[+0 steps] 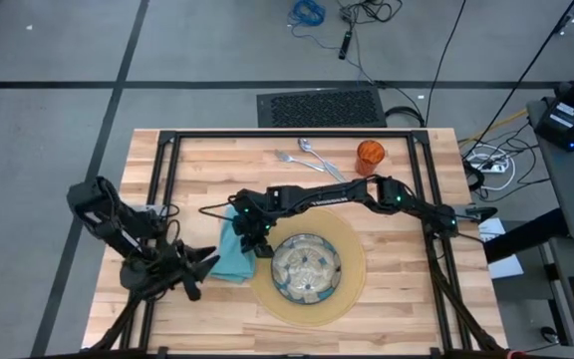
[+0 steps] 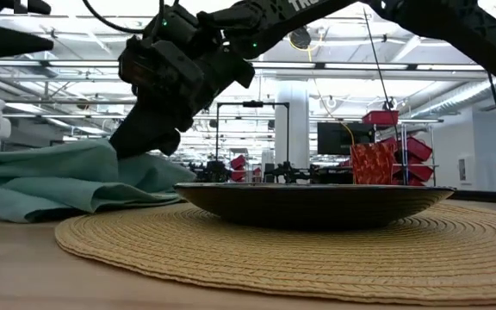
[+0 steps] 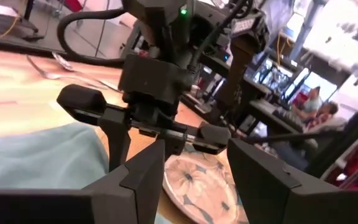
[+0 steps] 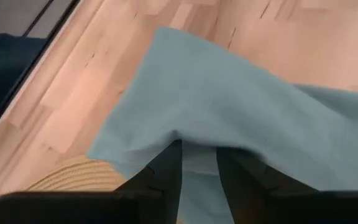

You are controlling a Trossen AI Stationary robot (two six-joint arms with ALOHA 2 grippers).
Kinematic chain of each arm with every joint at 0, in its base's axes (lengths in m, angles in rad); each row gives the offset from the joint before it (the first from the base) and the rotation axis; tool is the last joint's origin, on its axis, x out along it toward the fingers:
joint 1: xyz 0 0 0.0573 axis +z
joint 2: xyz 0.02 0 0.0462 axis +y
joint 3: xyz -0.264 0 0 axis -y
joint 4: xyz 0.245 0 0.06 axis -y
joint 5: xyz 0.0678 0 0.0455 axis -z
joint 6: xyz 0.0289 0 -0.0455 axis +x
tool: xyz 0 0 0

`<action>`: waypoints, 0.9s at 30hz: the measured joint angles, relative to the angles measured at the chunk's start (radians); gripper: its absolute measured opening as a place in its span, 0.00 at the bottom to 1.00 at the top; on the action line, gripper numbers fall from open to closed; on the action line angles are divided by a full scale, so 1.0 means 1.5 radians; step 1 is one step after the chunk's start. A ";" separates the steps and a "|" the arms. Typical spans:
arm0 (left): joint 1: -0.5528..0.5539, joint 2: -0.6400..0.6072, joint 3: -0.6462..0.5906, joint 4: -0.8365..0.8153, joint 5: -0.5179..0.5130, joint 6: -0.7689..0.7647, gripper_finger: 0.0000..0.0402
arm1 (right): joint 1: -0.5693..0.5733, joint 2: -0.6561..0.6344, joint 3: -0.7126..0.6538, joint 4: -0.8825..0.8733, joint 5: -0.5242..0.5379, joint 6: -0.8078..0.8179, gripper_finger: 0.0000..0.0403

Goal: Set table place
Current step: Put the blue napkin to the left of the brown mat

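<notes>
Your plank table (image 1: 197, 160) stood on grey floor. It held one mat (image 1: 352, 289), one plate (image 1: 307, 267), one cup (image 1: 370, 153). Right gripper (image 4: 199, 163) pinched the one napkin (image 4: 241, 112); left gripper (image 3: 194, 180) stood part open.

The high view looks straight down from well above on the whole desk (image 1: 297, 155) and the grey floor around it, while the low view sits at desk-top height, very near the mat (image 2: 317, 245), and faces level across it to the room behind. The left wrist view looks forward past its own tool (image 3: 194, 171) at the right arm close ahead, with the plate (image 3: 197, 186) at its lower centre. The right wrist view points down from close above the teal napkin (image 4: 229, 106), which all four views share.
</notes>
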 joint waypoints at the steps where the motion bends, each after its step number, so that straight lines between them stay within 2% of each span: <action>1: -0.002 -0.004 0.001 0.000 0.000 0.016 0.41 | 0.000 0.000 0.000 0.004 0.000 0.002 0.23; 11: -0.029 -0.007 0.004 -0.003 0.001 0.139 0.41 | -0.030 0.062 0.000 0.040 0.013 0.043 0.23; 17: -0.043 -0.007 0.003 -0.045 0.001 0.138 0.41 | -0.023 0.080 0.016 0.069 -0.019 0.048 0.23; 22: -0.041 -0.007 -0.006 -0.099 0.004 0.064 0.41 | 0.012 0.077 0.095 0.004 -0.047 0.036 0.23; 27: -0.037 -0.007 -0.015 -0.117 0.005 0.035 0.41 | 0.039 0.077 0.148 -0.133 -0.041 -0.039 0.23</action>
